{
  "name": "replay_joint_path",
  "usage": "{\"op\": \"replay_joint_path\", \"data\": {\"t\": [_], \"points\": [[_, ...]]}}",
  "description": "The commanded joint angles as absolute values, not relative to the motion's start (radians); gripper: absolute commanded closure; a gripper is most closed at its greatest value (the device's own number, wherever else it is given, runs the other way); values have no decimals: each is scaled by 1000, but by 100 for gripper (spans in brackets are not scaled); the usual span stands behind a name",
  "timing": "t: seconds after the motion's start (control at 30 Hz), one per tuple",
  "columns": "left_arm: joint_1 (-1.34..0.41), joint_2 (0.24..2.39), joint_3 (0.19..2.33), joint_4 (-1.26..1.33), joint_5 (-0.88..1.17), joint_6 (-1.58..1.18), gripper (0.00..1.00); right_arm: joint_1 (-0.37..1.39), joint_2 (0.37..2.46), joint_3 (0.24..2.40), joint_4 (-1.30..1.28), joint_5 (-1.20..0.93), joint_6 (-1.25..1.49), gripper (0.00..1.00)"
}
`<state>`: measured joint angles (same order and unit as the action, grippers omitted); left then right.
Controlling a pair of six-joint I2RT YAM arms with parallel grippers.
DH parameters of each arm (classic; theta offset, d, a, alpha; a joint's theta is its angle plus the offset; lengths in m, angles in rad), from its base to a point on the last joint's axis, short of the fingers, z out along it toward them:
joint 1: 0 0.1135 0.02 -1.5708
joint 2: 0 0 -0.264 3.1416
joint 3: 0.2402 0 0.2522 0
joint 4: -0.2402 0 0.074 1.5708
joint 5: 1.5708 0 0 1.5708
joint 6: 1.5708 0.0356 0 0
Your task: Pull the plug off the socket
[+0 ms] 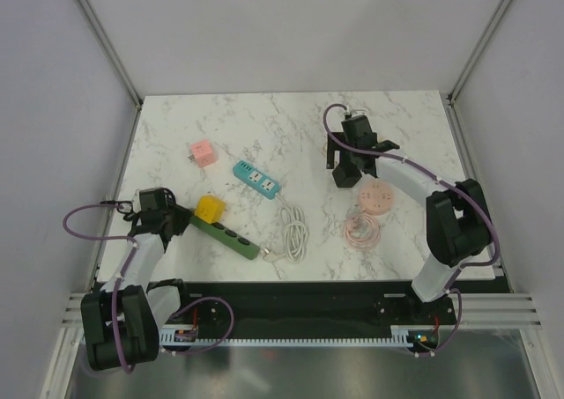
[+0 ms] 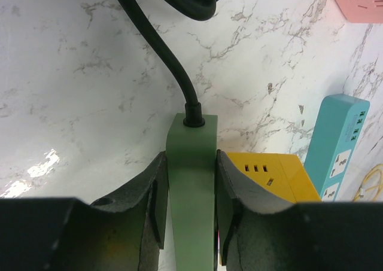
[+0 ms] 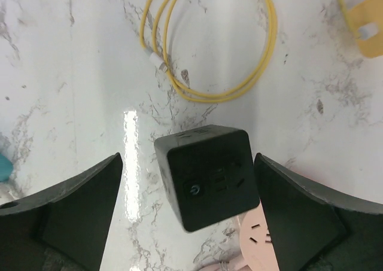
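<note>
A white marble counter (image 1: 264,117) carries several loose items. A pink cube adapter (image 1: 203,153) sits toward the far left. A teal power strip (image 1: 256,180) lies aslant to its right (outlets facing up), near the cube but apart from it. Closer to the front, a white cable (image 1: 293,232) is bundled into a loose loop, its plug at the near left end. Further right, a round pink socket hub (image 1: 373,196) rests just beyond a thin, pale coiled cable (image 1: 361,232), the two almost touching.
</note>
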<state>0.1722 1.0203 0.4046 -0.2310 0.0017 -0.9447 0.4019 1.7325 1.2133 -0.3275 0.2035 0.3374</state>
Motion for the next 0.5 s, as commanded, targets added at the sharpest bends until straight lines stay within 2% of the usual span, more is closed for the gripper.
{"op": "replay_joint_path", "data": {"t": [0.0, 0.27, 0.47], "points": [[173, 1017, 397, -249, -61, -888, 98, 403, 1638, 1288, -362, 258, 316, 2], [173, 1019, 397, -249, -63, -888, 98, 478, 1594, 1348, -379, 232, 305, 2], [173, 1019, 397, -249, -64, -888, 98, 624, 1664, 1336, -223, -89, 356, 2]]}}
